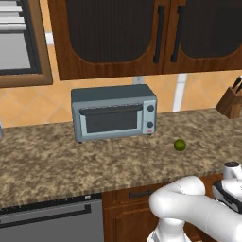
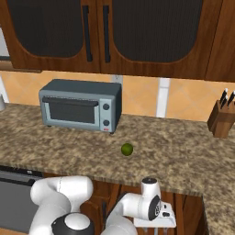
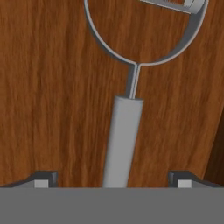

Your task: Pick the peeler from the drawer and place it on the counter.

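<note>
Wooden drawer floor [image 3: 48, 87] — pincer [image 3: 113, 180] spread wide, straddling peeler [image 3: 124, 135].

toaster oven [image 1: 114, 113] on counter [image 1: 56, 156] | lime [image 1: 179, 144] right | knife block [image 1: 231, 101] far right

1. The grey-handled metal peeler [image 3: 124, 140] runs off the top of the hand view, so the far arc of its round wire head is cut away.
2. The two dark finger tips [image 3: 43, 178] barely poke up at the bottom, either side of the handle.
3. The wooden knife block [image 1: 230, 101] is clipped by the left base view's right edge.
4. The finger tips do not touch the handle.
</note>
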You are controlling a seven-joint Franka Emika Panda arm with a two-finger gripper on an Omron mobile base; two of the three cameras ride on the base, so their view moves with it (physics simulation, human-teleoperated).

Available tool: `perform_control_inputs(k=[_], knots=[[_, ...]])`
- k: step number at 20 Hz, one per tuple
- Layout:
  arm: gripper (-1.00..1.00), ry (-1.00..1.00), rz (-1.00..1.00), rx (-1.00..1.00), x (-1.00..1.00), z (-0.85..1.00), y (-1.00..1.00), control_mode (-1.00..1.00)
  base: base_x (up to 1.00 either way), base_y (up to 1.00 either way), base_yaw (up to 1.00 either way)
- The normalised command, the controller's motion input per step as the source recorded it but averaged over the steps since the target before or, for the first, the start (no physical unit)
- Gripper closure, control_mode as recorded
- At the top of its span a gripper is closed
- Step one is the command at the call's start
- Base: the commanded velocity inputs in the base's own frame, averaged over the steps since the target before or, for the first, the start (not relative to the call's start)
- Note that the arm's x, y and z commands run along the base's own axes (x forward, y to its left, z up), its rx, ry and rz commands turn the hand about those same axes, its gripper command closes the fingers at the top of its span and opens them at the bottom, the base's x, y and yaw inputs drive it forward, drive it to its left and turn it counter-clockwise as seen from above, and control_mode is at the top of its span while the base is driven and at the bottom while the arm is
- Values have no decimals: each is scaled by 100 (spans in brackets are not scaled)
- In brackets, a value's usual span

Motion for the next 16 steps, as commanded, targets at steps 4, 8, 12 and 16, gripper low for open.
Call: perform_control_inputs(k=[4, 8, 12, 16], knots=[[100, -3, 0, 0, -14, -24, 0, -100, 0, 0, 0], [100, -1, 0, 0, 0, -3, 0, -100, 0, 0, 0], [100, -1, 0, 0, -19, -23, 0, -100, 0, 0, 0], [100, -1, 0, 1, -27, -21, 0, -100, 0, 0, 0]])
